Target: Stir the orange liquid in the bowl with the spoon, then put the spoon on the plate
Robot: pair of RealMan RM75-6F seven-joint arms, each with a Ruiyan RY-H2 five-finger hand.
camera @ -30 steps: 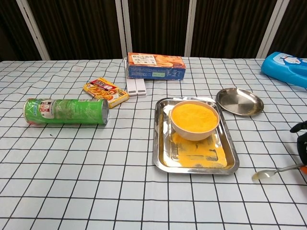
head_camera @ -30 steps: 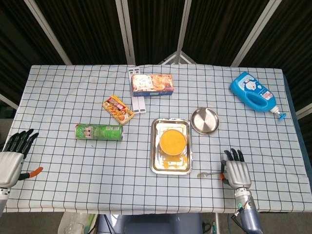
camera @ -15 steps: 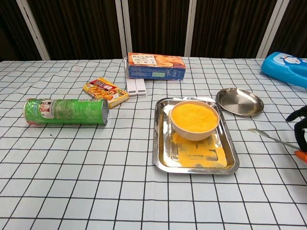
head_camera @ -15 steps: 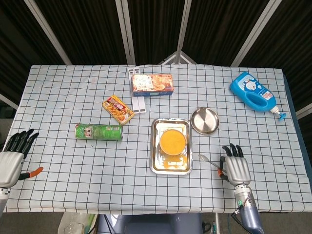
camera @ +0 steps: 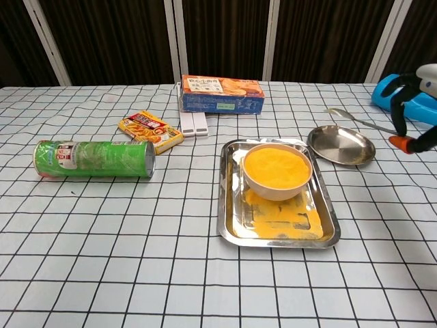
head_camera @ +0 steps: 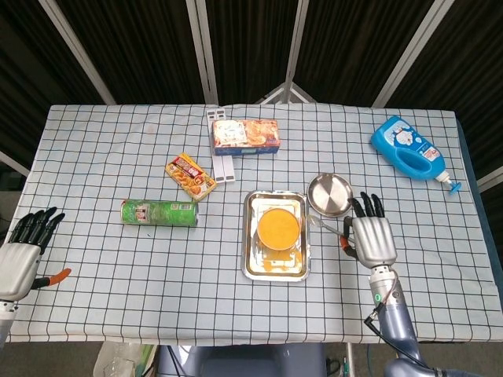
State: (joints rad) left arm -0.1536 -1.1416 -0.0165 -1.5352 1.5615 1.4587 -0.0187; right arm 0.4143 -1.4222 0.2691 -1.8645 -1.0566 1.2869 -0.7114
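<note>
My right hand (head_camera: 370, 239) pinches the spoon (head_camera: 324, 227) by its handle and holds it in the air, its tip pointing left toward the bowl (head_camera: 279, 228) of orange liquid, which sits in a steel tray (head_camera: 251, 261). The round plate (head_camera: 330, 194) lies on the cloth just beside the tray's far right corner. I judge the step in hand to be the carry to the bowl; stirring has not begun. The next move calls for bringing the spoon tip over the liquid and lowering it without knocking the bowl rim, since orange residue already lies on the tray floor. My left hand (head_camera: 20, 251) rests at the table's near left edge with fingers extended, holding nothing. The chest view cuts off most of my right hand at the frame edge, and the contact between fingers and handle is hidden from above.
</note>
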